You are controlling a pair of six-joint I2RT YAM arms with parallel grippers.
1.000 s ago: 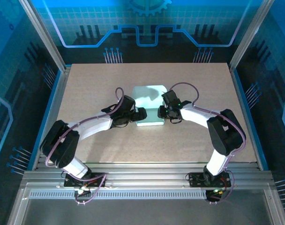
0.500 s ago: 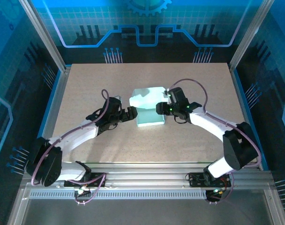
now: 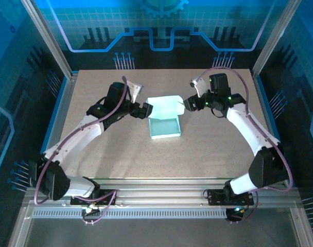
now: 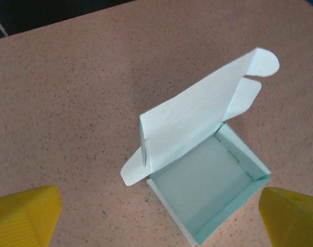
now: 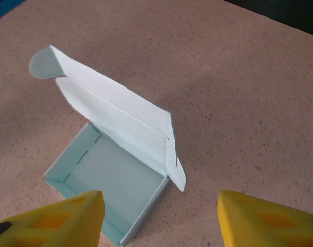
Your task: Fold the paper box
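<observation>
Fingers of yellow, the left fingers, are seen at the two lower corners of the left wrist view. They are set wide apart, with nothing clamped between them. Ahead of them the paper box is set on the speckled tabletop as a shallow open tray, untouched. Its lid is raised at a tilt from one long edge, and a rounded tab is seen at one end.

From the right wrist, the right fingers are likewise seen apart and empty. The paper box lies ahead of them, its lid lifted from the long edge.

From the top external camera, the paper box is seen near the middle of the tabletop, between the two arms. The tray is turned toward the bases and the lid toward the far side. The left fingers are held high above the tabletop, toward the lid's left end, and the right fingers toward its right end.
</observation>
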